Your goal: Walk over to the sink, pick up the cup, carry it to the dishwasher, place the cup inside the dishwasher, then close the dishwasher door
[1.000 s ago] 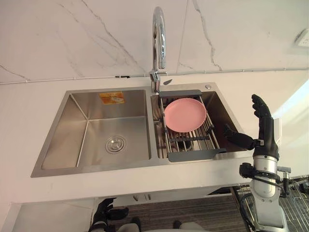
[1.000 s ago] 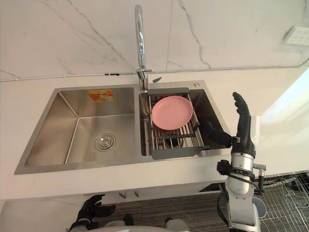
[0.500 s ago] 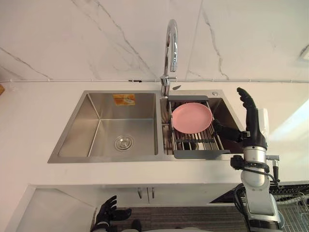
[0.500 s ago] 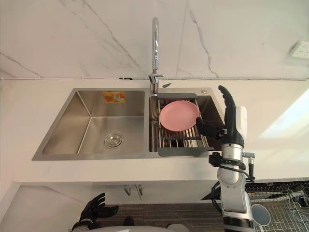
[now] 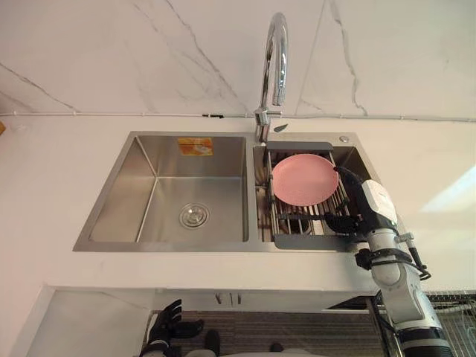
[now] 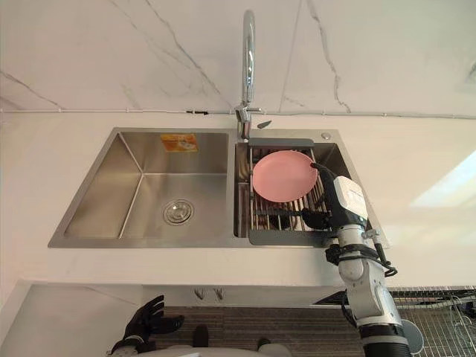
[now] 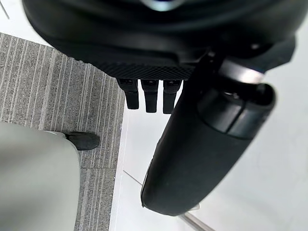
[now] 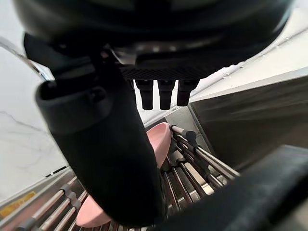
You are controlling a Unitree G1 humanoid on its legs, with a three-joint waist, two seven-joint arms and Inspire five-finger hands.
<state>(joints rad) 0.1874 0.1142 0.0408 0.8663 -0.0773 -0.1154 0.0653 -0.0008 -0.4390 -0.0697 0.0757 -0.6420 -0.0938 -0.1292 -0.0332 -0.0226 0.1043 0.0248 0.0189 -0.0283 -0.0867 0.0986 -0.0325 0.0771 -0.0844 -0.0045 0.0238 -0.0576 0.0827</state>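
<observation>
**Right hand** (image 5: pixel 362 202): yours, open. In the right wrist view the fingers (image 8: pixel 163 96) run straight in a row, with the thumb set well apart from them and nothing in between. The hand is stretched over the right basin, palm turned toward the plate. The fingertips are at the plate's right rim, but you cannot tell whether they touch it. The thumb sits low over the rack's front frame. The forearm comes up from the lower right, across the counter's front edge, leaning in toward the sink.

**Pink plate** (image 5: pixel 303 180): lies on the rack bars, just beside the hand.

**Rack** (image 5: pixel 297 239): grey frame with metal bars, spanning the right basin.

**Cup**: in neither hand. A dark shape (image 5: pixel 291 222) lies under the bars in front of the plate. You cannot tell whether that is the cup.

**Sink** (image 5: pixel 119 193): steel, two basins. The left basin has a round drain (image 5: pixel 193 216) and an orange sticker (image 5: pixel 195 146) on its back wall.

**Faucet** (image 5: pixel 275 59): chrome arch, standing between the basins.

**Counter** (image 5: pixel 44 186): white, around the sink.

**Left hand** (image 5: pixel 167 331): low, under the counter's front edge, fingers spread and empty, well apart from the sink.
</observation>
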